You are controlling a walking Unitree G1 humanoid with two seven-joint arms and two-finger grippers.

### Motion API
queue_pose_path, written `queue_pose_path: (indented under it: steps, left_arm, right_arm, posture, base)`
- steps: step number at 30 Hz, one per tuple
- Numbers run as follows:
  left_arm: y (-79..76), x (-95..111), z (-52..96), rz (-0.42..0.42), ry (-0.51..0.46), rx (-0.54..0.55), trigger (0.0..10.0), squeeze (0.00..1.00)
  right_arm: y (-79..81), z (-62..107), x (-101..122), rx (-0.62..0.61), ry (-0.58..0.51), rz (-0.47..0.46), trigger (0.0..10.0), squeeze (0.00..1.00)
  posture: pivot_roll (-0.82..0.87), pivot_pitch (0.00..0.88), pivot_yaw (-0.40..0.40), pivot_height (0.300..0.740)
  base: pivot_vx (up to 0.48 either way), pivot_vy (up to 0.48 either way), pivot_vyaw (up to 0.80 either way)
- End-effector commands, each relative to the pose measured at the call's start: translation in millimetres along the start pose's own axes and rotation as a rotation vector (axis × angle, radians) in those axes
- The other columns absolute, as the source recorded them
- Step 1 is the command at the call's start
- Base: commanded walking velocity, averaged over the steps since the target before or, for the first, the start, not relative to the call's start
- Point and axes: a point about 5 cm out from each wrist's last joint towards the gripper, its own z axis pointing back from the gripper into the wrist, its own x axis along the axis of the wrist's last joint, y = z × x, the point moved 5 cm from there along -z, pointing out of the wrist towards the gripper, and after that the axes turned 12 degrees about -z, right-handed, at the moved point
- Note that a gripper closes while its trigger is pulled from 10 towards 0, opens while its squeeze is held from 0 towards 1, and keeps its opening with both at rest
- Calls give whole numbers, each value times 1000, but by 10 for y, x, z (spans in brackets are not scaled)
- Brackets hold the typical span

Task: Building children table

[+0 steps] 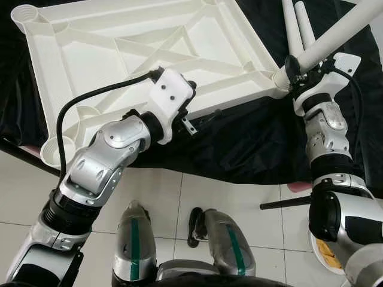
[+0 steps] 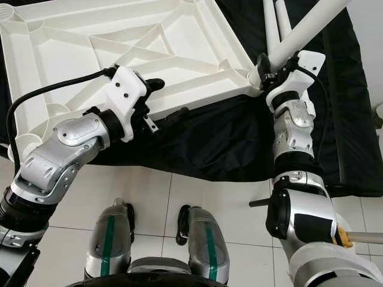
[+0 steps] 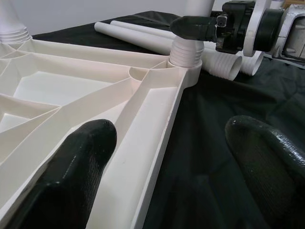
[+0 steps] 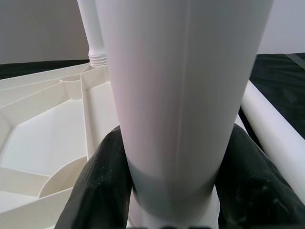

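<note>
Two claw fingers (image 4: 102, 183) clamp white leg (image 4: 181, 95) in tabletop (image 1: 149, 54).

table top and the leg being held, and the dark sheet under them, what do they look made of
Table top: looks like moulded white plastic, matte, with cast ribs on its underside. Leg in the right gripper: the same smooth white plastic, apparently a tube, with a threaded end. Sheet: thin black cloth or film, wrinkled with a slight sheen; which one is unclear.
</note>
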Motion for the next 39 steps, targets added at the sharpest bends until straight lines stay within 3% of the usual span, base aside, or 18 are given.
queue_pose_path:
  steps: [1, 11, 12, 16, 25, 35, 39]
  left_arm:
    - [-74, 47, 2, -6, -16, -58, 10000, 0]
    - [-82, 51, -4, -4, -18, -59, 10000, 0]
    - [-83, 53, -6, -3, -19, -60, 10000, 0]
    - [-82, 55, -8, -4, -20, -59, 10000, 0]
    - [-82, 55, -4, -4, -19, -57, 10000, 0]
    - [-87, 54, 0, -3, -19, -58, 10000, 0]
    - [-90, 57, -1, -3, -21, -59, 10000, 0]
  right_arm:
    - [-74, 49, -182, -54, 73, -13, 10000, 0]
    - [-92, -99, -84, -225, 76, -24, 10000, 0]
    - [-116, -132, -70, -295, 87, -9, 10000, 0]
    - [-131, -146, -65, -357, 96, 25, 10000, 0]
    - [-73, -136, -123, -429, 106, 18, 10000, 0]
    - [-229, -23, -90, -701, 103, 51, 10000, 0]
    - [-239, 20, -95, -754, 97, 47, 10000, 0]
  posture:
    - [147, 107, -79, 740]
    - [144, 106, -76, 740]
    - [145, 106, -77, 740]
    - [146, 106, -78, 740]
    - [149, 106, -81, 740]
    - [150, 104, -83, 740]
    - [151, 103, -84, 740]
  base:
    - [0, 0, 0]
    - [0, 0, 0]
    - [0, 0, 0]
    - [0, 0, 0]
    - [0, 0, 0]
    - [0, 0, 0]
    - [0, 0, 0]
